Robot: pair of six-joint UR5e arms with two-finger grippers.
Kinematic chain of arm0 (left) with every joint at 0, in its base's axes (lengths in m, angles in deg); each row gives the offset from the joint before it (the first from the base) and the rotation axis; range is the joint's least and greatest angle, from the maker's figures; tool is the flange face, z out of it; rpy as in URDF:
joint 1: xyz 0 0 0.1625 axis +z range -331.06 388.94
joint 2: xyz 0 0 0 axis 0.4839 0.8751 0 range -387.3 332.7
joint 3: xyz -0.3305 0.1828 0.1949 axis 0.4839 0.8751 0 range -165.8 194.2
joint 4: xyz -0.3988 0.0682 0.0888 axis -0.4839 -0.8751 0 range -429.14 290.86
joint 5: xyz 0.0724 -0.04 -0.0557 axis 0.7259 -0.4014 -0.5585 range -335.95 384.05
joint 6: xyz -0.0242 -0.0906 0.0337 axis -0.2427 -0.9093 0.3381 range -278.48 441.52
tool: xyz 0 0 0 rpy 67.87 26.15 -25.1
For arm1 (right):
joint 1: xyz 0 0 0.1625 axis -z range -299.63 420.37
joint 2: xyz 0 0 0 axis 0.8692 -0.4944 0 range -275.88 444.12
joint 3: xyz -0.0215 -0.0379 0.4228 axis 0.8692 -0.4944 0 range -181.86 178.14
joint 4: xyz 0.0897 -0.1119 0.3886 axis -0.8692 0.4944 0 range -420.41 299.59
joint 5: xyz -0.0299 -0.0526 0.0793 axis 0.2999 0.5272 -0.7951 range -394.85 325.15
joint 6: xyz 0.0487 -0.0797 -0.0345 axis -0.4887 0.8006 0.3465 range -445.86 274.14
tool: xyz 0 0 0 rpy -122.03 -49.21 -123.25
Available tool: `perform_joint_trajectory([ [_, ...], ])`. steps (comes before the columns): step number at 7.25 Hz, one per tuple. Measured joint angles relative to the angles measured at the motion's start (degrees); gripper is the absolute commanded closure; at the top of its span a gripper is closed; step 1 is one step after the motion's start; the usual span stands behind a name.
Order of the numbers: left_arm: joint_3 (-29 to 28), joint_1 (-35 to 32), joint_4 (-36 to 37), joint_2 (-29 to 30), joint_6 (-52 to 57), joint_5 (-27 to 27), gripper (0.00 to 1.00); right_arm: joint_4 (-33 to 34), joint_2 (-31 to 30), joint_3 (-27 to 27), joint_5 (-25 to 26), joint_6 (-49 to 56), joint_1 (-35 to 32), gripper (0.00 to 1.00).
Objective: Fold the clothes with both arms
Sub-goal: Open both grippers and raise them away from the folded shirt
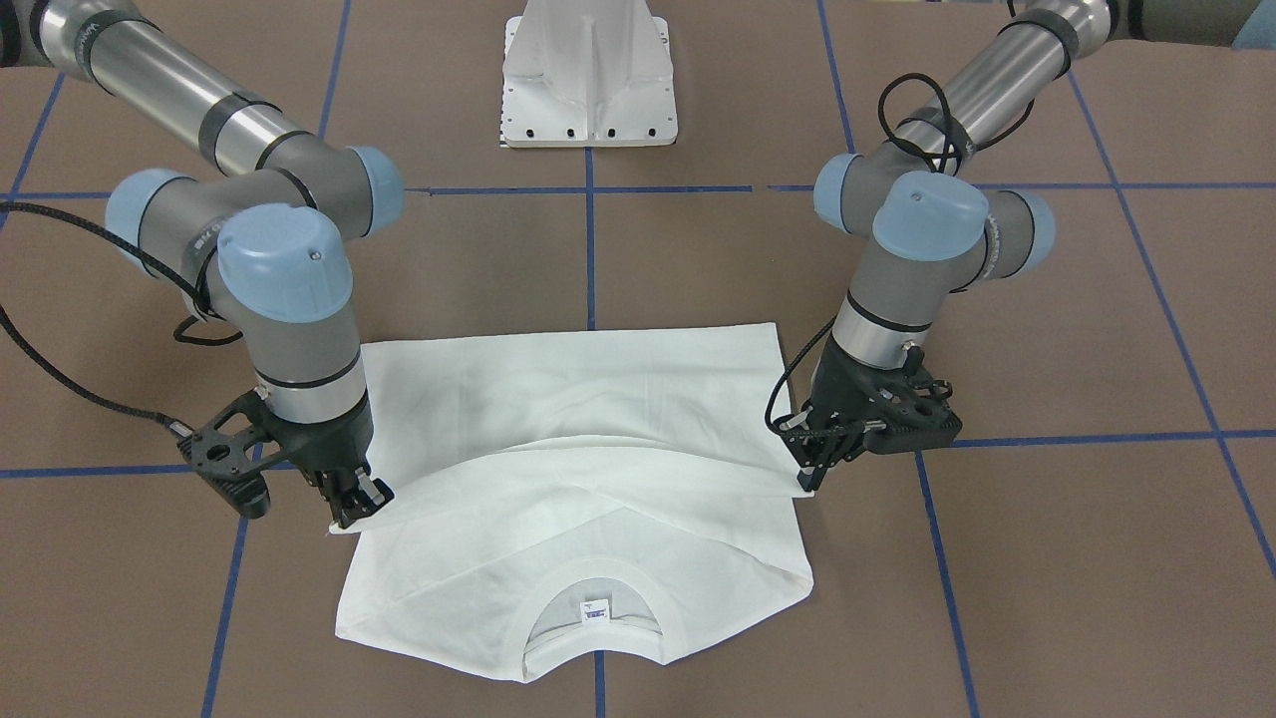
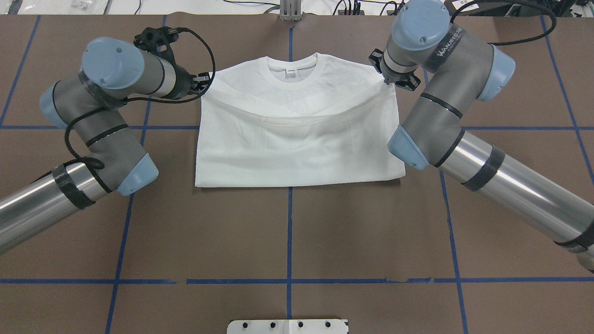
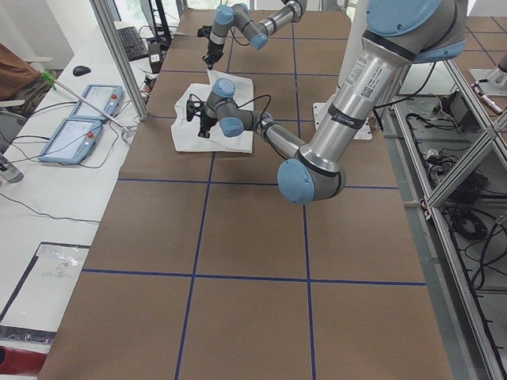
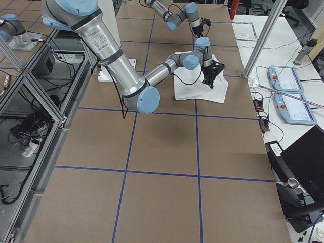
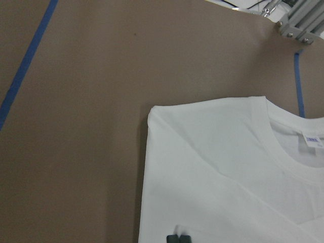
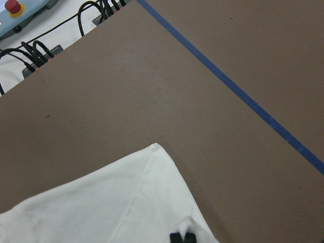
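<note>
**Left fingers** (image 5: pixel 173 238): closed, pinching one corner of the T-shirt's (image 2: pixel 297 148) doubled-over layer. Held well above the cloth, still short of the shoulder on the robot's left.

**Right fingers** (image 6: pixel 175 238): closed, pinching the opposite corner at matching height.

**Carried edge** (image 2: pixel 297 118): strung between the two pinches and sagging in the middle. It lies across the chest, short of the collar (image 1: pixel 598 586).

**T-shirt, location**: centre of the brown tabletop (image 2: pixel 297 232), between the arms, collar pointing away from the robot, fold line nearest it.

**Step in hand (judged)**: the bottom-to-top fold, well advanced, with the layer not yet released.

**Next move calls for**: both arms travelling evenly toward the shoulders, then lowering level, opening together and lifting clear without dragging the cloth.

**Not determinable**:
- Both wrist views cut the fingers off at the bottom edge, so the depth of grip is unseen.
- No sleeves or printed text are visible.
- The neck label (image 1: pixel 594 609) is too small to read.
- The side views are too distant for detail.
</note>
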Motion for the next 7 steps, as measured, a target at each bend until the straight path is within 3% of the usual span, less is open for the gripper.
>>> perform_joint_trajectory([
  [2,-4.8,-0.8,-1.9,2.5,0.1,1.4,1.00,-1.7,2.7,-6.0,-0.2,0.3,-1.2,1.00],
  [6,-8.6,-1.7,-4.0,4.2,0.1,2.8,1.00,-3.3,5.3,-11.6,-0.2,0.3,-1.8,1.00],
  [7,-9.4,-1.8,-4.8,4.3,0.0,2.9,0.93,-4.6,5.5,-12.7,-0.2,0.2,-1.9,1.00],
])
